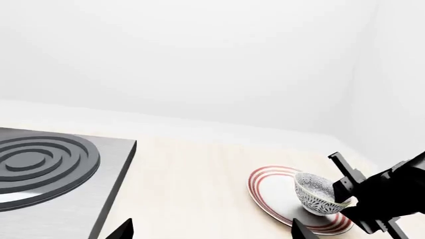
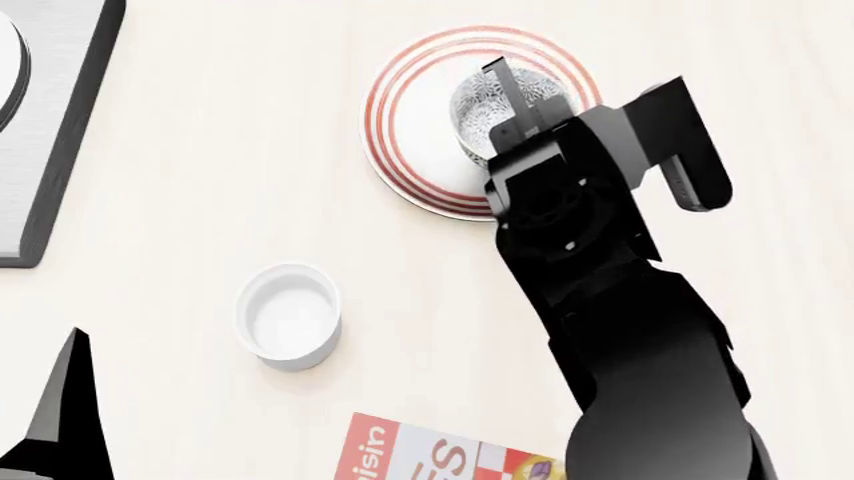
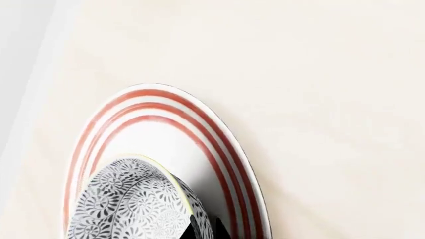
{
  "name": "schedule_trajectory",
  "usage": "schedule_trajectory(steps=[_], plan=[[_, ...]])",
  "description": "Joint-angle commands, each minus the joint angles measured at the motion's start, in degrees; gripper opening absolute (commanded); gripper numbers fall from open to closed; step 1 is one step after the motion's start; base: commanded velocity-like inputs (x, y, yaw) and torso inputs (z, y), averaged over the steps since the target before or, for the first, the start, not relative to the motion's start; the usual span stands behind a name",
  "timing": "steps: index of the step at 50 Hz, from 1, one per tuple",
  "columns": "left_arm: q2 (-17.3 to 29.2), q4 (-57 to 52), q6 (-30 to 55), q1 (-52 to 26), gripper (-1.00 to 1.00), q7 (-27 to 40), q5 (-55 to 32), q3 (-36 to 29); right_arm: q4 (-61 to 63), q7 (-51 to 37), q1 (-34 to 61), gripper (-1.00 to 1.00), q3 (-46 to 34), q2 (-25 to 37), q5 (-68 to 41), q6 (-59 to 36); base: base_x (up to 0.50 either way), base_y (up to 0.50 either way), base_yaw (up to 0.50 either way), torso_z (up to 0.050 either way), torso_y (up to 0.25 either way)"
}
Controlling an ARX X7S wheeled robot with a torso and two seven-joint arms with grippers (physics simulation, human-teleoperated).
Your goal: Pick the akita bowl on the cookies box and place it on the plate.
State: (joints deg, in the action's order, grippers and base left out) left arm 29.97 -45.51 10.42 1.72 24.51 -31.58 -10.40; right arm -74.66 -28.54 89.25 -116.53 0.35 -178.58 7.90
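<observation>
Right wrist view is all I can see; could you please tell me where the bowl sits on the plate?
Observer: In the head view the akita bowl is a little toward the robot's right of the middle of the plate, inside the rings.
Operator: Is anything else nearby?
Observer: A white cup stands apart on the table, nearer the robot.
Operator: And the left arm?
Observer: The left gripper hangs away from the plate, jaws open.
</observation>
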Motion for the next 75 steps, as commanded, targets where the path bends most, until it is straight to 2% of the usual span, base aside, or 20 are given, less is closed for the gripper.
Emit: schedule_trajectory(steps=[1, 5, 6, 35, 75], plan=[[0.18, -0.11, 0.01, -0.04, 1.0, 0.19, -0.15, -0.05, -0.33, 1.26, 0.02, -1.0, -0.03, -0.04, 0.92, -0.41, 0.0, 0.0, 0.0, 0.0, 0.0], [0.21, 0.0, -0.2, 0.08, 1.0, 0.14, -0.13, -0.06, -0.33, 2.56, 0.31, -1.0, 0.01, -0.1, 0.99, -0.83, 0.0, 0.0, 0.0, 0.0, 0.0], [0.23, -0.02, -0.21, 0.06, 1.0, 0.16, -0.19, -0.03, -0.33, 2.82, 0.47, 1.0, -0.14, -0.12, 1.13, -1.08, 0.0, 0.0, 0.0, 0.0, 0.0], [0.32, 0.35, -0.62, -0.07, 1.0, 0.2, -0.24, -0.57, -0.33, 3.73, 1.69, 1.0, -1.49, -0.14, 1.36, -1.91, 0.0, 0.0, 0.0, 0.0, 0.0], [1.56, -3.81, -0.01, 0.57, 1.0, 1.88, -1.13, -0.64, -0.26, 3.79, 8.12, 1.0, -6.36, 0.93, 3.57, -3.1, 0.0, 0.0, 0.0, 0.0, 0.0]])
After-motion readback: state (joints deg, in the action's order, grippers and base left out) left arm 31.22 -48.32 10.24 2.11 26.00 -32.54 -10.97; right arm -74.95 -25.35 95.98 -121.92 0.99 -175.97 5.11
